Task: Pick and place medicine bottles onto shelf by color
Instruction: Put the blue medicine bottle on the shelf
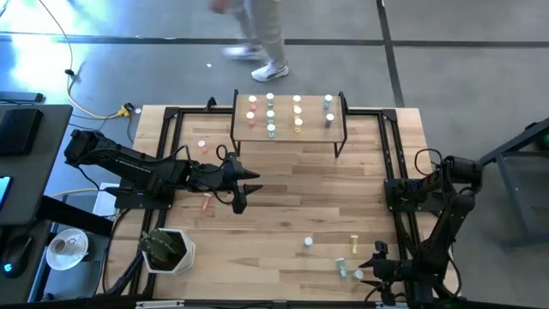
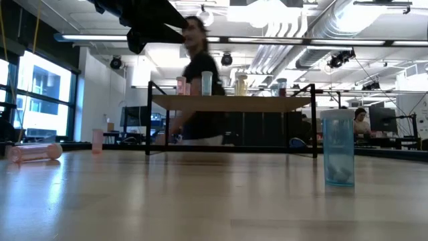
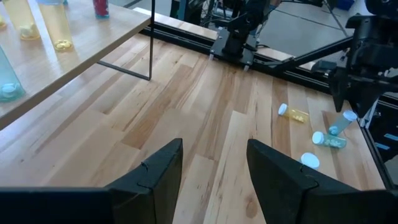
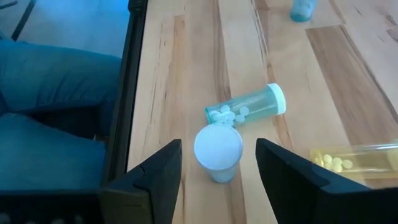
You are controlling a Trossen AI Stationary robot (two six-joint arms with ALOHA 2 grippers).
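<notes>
Left hand (image 1: 240, 199) empty, fingers parted, above tabletop (image 1: 292, 197) beside fallen pink bottle (image 1: 207, 202). Right hand (image 4: 217, 171) open, poised over upright white-capped bottle (image 4: 217, 151) near tabletop's right front corner.

Pink bottle (image 1: 207, 203), green bottle (image 4: 246, 108), yellow bottle (image 3: 293, 114).

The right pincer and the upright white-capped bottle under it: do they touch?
Apart. In the right wrist view the right pincer is open, and bare wood shows between each finger and the upright bottle.
</notes>
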